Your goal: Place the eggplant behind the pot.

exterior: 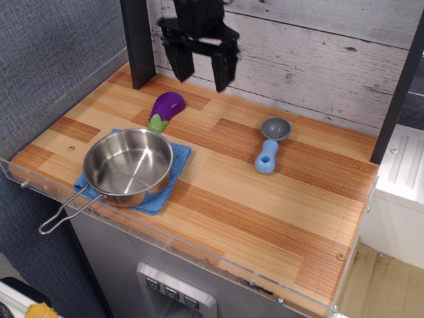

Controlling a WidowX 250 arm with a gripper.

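A striped wooden countertop (pixel 265 199) sits before a whitewashed plank wall (pixel 318 59). The glossy purple toy eggplant (pixel 165 109) lies just behind the shiny steel pot (pixel 128 165), which rests on a blue cloth (pixel 173 173). The black gripper (pixel 201 71) hangs above, jaws spread, holding nothing.

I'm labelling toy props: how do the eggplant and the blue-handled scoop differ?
The eggplant is glossy purple with a green stem cap; the scoop has a grey bowl and light blue handle. The eggplant lies just behind the pot, the scoop well to the right. Both lie flat on the wooden counter, apart from the gripper.
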